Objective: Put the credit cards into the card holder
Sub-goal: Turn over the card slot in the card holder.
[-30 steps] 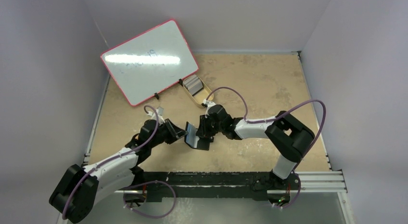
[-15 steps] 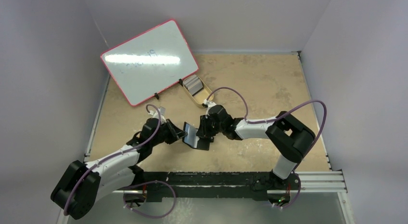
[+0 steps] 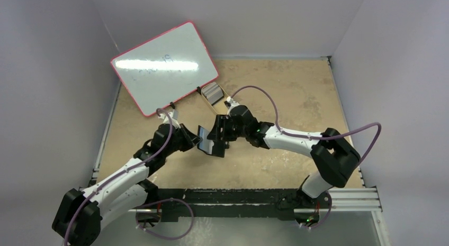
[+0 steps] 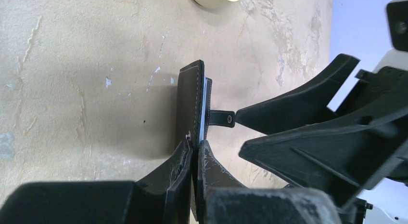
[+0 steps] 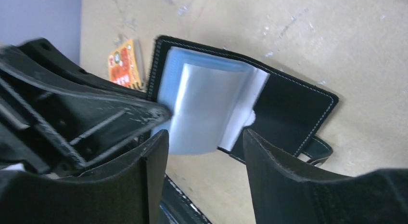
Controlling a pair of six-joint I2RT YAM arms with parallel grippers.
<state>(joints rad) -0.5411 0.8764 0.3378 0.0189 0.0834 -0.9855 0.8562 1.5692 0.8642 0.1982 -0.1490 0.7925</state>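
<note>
- Top external view: I see my right gripper at 2 o'clock of the card holder (image 3: 208, 143). The white board (image 3: 164, 66) stands at 11, and the tan tray (image 3: 205, 100) with grey credit cards (image 3: 213, 91) at 12.
- The card holder sits mid-table between both grippers, open like a book.
- In the left wrist view its cover runs 6 to 12, and the snap tab (image 4: 222, 118) points to 3.
- My left gripper (image 4: 194, 149) pinches that cover.
- My right gripper (image 5: 204, 137) has its fingers spread wide, gripping nothing.

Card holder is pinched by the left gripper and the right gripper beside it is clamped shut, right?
Not quite. The left gripper does pinch the card holder, but the right gripper beside it is open, jaws spread wide, as the right wrist view shows.
</note>
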